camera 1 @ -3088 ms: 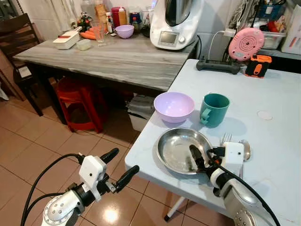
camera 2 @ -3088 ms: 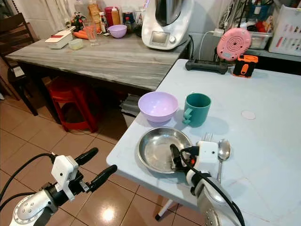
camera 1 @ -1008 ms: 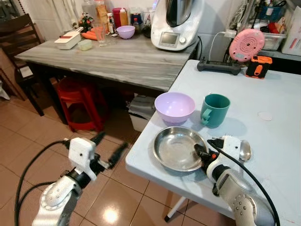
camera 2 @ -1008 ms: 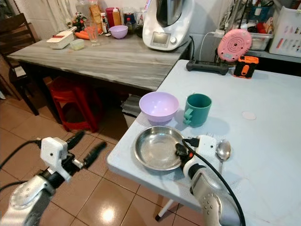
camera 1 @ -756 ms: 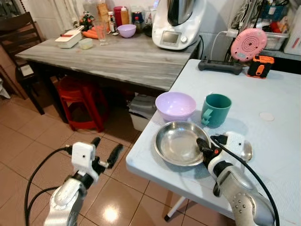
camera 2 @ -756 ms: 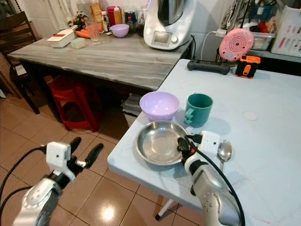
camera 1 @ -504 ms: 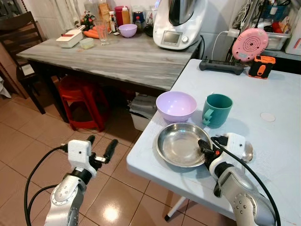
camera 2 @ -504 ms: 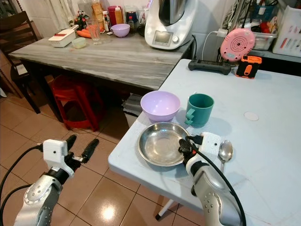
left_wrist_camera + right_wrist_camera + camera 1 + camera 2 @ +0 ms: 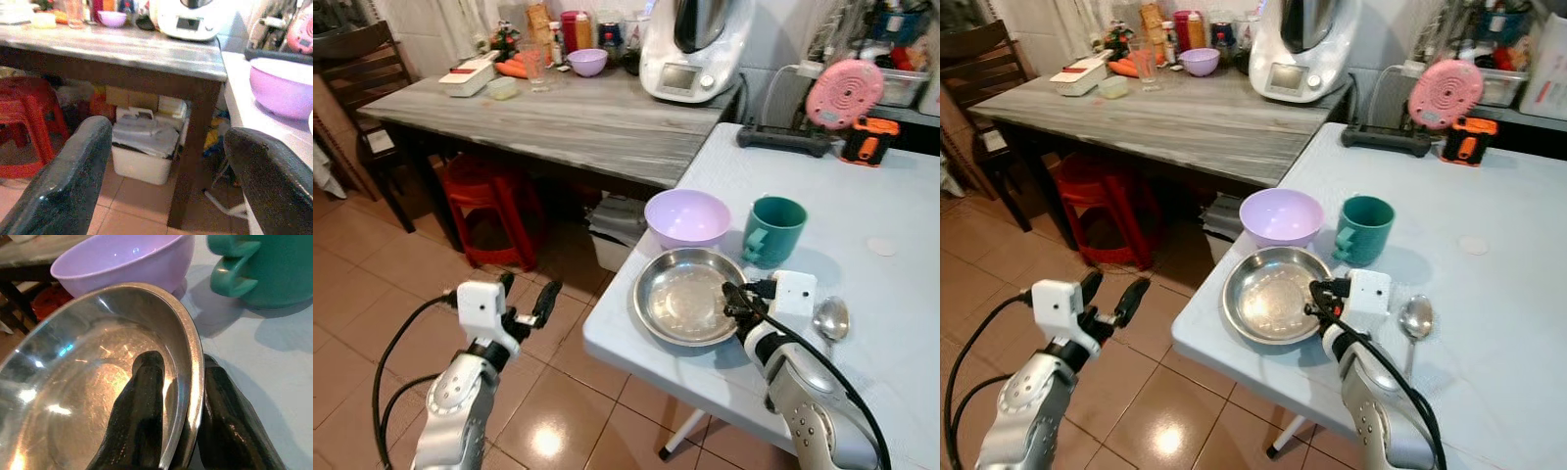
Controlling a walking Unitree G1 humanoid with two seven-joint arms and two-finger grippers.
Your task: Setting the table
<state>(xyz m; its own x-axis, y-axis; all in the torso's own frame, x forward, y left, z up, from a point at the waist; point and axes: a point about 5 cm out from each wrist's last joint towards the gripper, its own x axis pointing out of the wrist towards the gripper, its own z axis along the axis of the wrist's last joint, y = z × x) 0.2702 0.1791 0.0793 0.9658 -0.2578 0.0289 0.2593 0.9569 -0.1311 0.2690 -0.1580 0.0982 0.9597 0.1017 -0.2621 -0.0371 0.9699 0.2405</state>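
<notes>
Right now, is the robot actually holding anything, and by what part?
Yes. The right gripper pinches the steel plate by its near right rim, one finger inside, one outside. The left gripper is open and holds nothing.

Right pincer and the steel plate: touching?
Touching. The right wrist view shows the right pincer closed on the steel plate: one black finger inside the rim, the other outside, both pressed against it.

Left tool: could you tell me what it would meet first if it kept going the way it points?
Probably the white bin under the grey table, past open floor; the left tool is open, and depth is unclear.
</notes>
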